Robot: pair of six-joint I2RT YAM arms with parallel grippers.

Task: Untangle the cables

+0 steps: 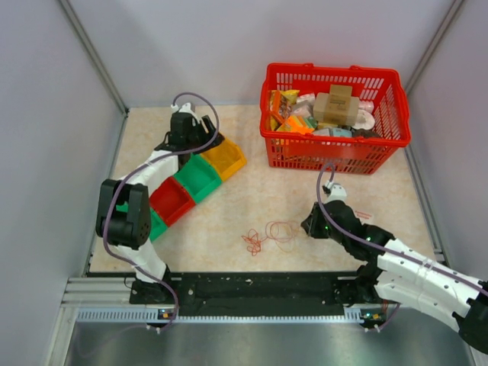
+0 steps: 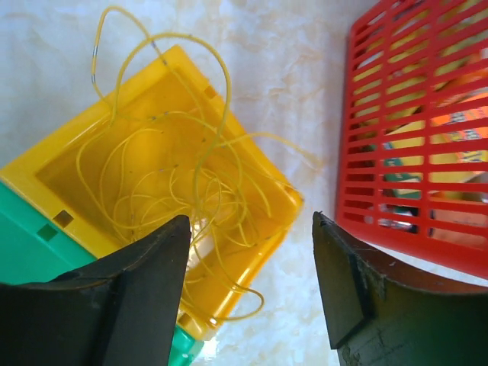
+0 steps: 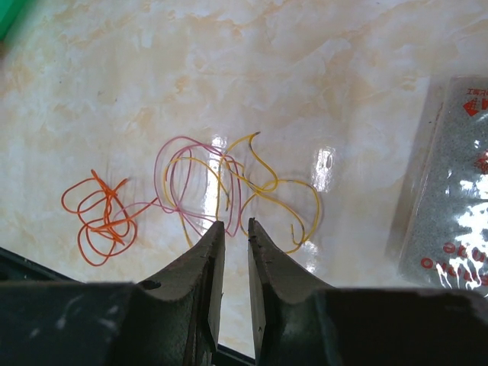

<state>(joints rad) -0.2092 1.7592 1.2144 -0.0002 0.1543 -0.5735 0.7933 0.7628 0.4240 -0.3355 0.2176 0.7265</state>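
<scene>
The cables lie on the table as thin loose loops: an orange knot (image 3: 103,217), pink loops (image 3: 171,175) and a yellow strand (image 3: 293,194), the last two crossing one another; from above they show as a small tangle (image 1: 268,235). My right gripper (image 3: 235,225) stands low at their right edge, its jaws a narrow gap apart with nothing between them; the pink loop ends just ahead of the tips. Another thin yellow cable (image 2: 175,175) is heaped in the yellow bin (image 2: 53,171), one loop hanging over its rim. My left gripper (image 2: 252,229) hovers open over that bin's corner, empty.
A red basket (image 1: 335,145) of packages stands at the back right, close to the yellow bin (image 1: 229,158). Green (image 1: 200,177) and red (image 1: 171,200) bins continue the row down to the left. A clear packet (image 3: 450,191) lies right of the tangle. Walls close in on both sides.
</scene>
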